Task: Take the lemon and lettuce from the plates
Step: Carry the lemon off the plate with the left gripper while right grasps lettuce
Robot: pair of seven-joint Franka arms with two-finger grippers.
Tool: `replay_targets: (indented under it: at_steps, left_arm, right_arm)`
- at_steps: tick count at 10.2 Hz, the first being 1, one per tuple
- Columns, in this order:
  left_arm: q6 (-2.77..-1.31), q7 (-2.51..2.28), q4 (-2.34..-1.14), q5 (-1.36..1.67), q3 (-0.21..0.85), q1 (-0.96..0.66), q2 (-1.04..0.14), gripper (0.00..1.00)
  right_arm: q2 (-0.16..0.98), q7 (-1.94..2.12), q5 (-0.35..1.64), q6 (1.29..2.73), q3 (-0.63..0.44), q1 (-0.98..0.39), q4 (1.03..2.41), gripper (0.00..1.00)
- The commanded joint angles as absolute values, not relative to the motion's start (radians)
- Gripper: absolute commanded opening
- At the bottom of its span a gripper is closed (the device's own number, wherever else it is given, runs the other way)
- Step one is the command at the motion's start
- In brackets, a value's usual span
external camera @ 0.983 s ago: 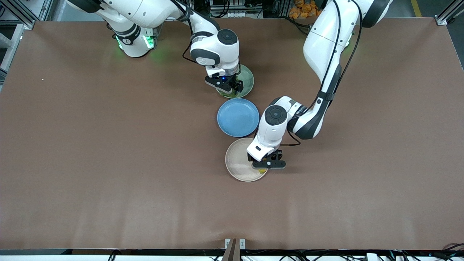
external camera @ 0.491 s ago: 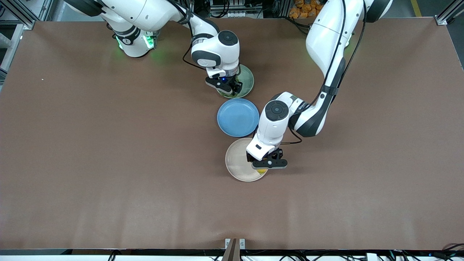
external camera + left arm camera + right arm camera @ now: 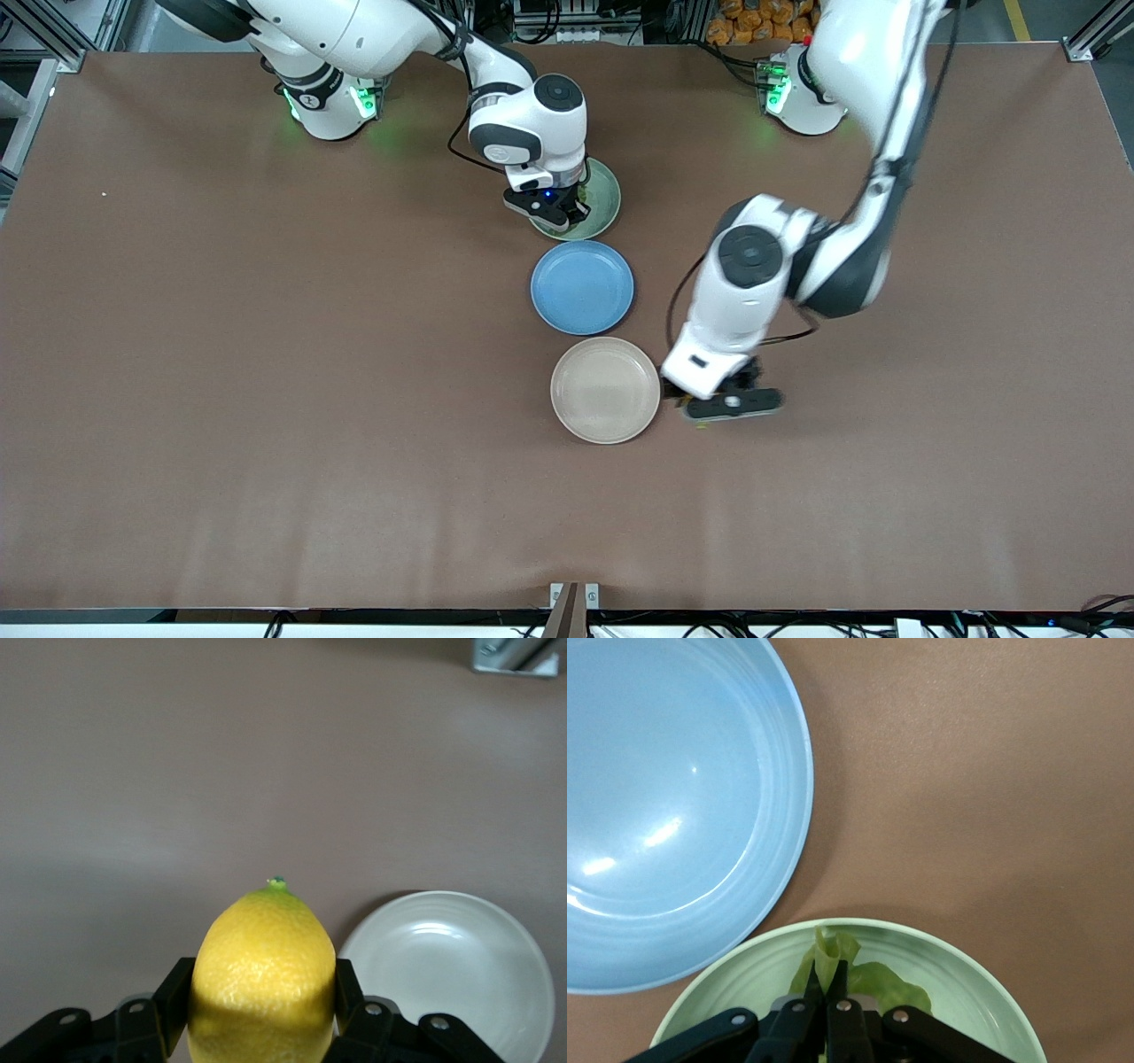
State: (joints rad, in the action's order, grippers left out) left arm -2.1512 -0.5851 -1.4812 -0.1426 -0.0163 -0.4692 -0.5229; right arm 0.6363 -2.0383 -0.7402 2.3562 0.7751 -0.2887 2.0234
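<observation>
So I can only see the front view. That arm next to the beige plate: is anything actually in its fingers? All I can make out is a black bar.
Observer: Yes. In the left wrist view, the left gripper is shut on the lemon, one finger on each side. It is over the table beside the beige plate.
Operator: And the other arm, over the green plate? Its wrist blocks my view.
Observer: In the right wrist view, the right gripper has its fingers pinched shut on the lettuce, and the leaf is lying in the pale green plate.
</observation>
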Motion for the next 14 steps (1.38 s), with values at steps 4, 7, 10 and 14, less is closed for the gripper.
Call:
replay_targets:
  at_steps: [4,7,10,14]
  left_arm:
    - [-1.863,-0.065,-1.516,-0.144,-0.009,-0.231,-0.336,0.0]
    - [-1.839,0.277,-1.549,-0.095,-0.005,-0.007,-0.307,0.0]
    - [-1.874,0.339,-1.626,-0.035,-0.006,0.074,-0.389,0.0]
    - [-2.109,0.209,-1.764,0.02,-0.006,0.1,-0.504,0.0]
  right_arm:
    - [0.64,-2.068,-0.762,2.344,0.804,-0.27,2.0,0.0]
    - [0.592,-2.054,-0.758,2.341,0.805,-0.252,2.002,0.0]
    - [0.517,-1.879,-0.61,2.307,0.804,-0.233,2.008,0.0]
    - [0.327,-1.522,-0.281,2.139,0.804,-0.152,2.006,0.0]
